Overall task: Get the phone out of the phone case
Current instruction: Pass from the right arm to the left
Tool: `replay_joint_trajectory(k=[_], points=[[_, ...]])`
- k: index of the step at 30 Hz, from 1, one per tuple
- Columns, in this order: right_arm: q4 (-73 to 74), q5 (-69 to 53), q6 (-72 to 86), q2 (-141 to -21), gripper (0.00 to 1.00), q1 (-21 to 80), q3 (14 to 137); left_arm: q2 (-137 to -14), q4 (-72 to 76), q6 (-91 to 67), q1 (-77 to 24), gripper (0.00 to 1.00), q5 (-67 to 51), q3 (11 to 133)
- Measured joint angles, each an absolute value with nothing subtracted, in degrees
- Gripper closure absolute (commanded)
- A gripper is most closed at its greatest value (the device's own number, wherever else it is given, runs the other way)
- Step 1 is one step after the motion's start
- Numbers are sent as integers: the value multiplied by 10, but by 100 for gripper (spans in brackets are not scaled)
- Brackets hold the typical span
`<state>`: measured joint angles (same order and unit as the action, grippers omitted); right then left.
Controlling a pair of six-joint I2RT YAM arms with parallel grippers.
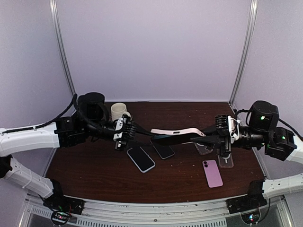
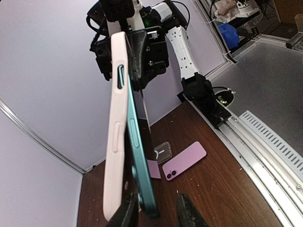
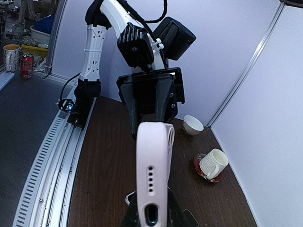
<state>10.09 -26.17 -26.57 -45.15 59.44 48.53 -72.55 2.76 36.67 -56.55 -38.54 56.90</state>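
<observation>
At my right claw [image 1: 214,138]: fingers together, clamped on the end of the pink phone case [image 3: 152,161] that has the speaker holes and the port cut-out.
At my left claw [image 2: 158,213]: fingers a little apart at the opposite end. A gap shows beside one finger, so I cannot tell whether I grip the phone or only prop it.
Phone [image 2: 134,146]: teal-edged and up in the air between my two arms, lifted out of the case at my left end. It looks seated in the case at the far end, though that end is partly hidden.
Case feel: soft and rubbery. It bows away from the phone, so I judge it will bend and stretch rather than snap, and its lip will cling.
Phone feel: stiff, glass-faced and probably slick on its edges, with some weight. A drop could crack it.
Where to hold: I judge the phone's two flat faces near the freed end best, and the case by its lip.
Below: the table [image 1: 94,175] with a pink phone [image 1: 212,173] and two dark phones [image 1: 140,158], all well apart from my load.
Back edge: a mug [image 1: 118,111].
</observation>
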Motion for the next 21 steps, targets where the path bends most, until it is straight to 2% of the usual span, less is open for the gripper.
replay_joint_trajectory(k=[7, 21], points=[[84, -262, -264, -480, 100, 606, 498, -734, 16, 362, -566, 61, -399, 576], [55, -255, -250, -556, 100, 652, 543, -736, -14, 369, -566, 58, -398, 576]])
